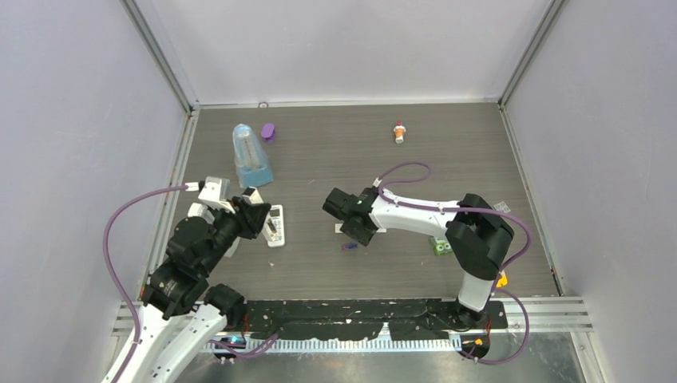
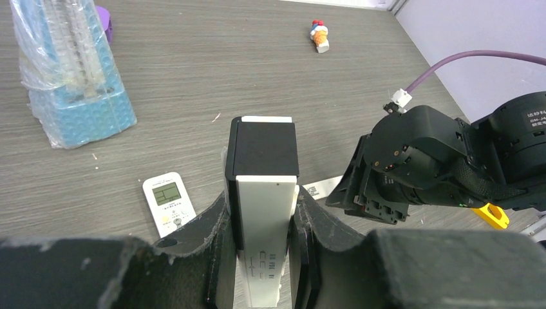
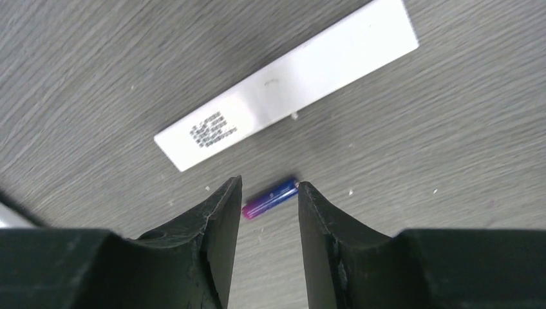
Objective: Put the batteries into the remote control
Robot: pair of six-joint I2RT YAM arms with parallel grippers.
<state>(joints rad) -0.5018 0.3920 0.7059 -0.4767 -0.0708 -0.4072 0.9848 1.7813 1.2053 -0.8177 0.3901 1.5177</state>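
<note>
"Where's the remote control (image 1: 275, 225) right now?"

"Up above the surface (image 1: 335, 159). The left gripper has hold of it."

"So what does it look like?"

"A white bar (image 2: 265, 154) with a black tip. The jaws are clamped on its two long sides, with the black end pointing away from the arm."

"And the batteries?"

"I can only make out one for sure, the purple battery (image 3: 270, 199). It's on the surface well to the right of the remote, a bit nearer the arm bases."

"Has the right gripper (image 3: 268, 186) got it?"

"No. Its jaws stand apart, and the battery lies crosswise at the gap between their tips. I can't tell whether they touch it. A flat white strip (image 3: 290, 90) with small print lies just past it, also right of the remote."
</note>
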